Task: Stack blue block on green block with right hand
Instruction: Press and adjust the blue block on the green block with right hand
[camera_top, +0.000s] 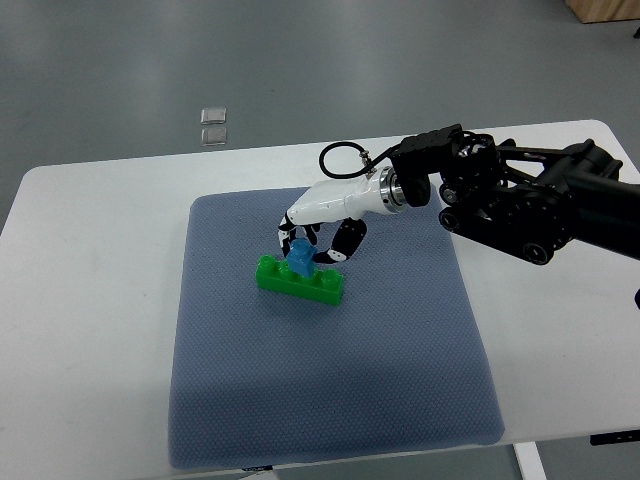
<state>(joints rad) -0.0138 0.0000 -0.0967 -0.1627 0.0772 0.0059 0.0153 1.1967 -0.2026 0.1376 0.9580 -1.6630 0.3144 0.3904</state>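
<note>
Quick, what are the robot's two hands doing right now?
Right hand: fingers curled around the blue block, which sits on the green block.
Left hand: not in view.

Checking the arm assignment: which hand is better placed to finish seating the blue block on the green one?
Right. The right hand is at the blue block, which sits over the green block; no left arm is visible.

Robotics lab or test bench setting. Evidence: white worktable (80, 300) with rounded corners, blue-grey padded mat (330, 400) laid as work surface, grey seamless floor (150, 60), black articulated robot arm (530, 205) with exposed cable, toy blocks as test objects.
</note>
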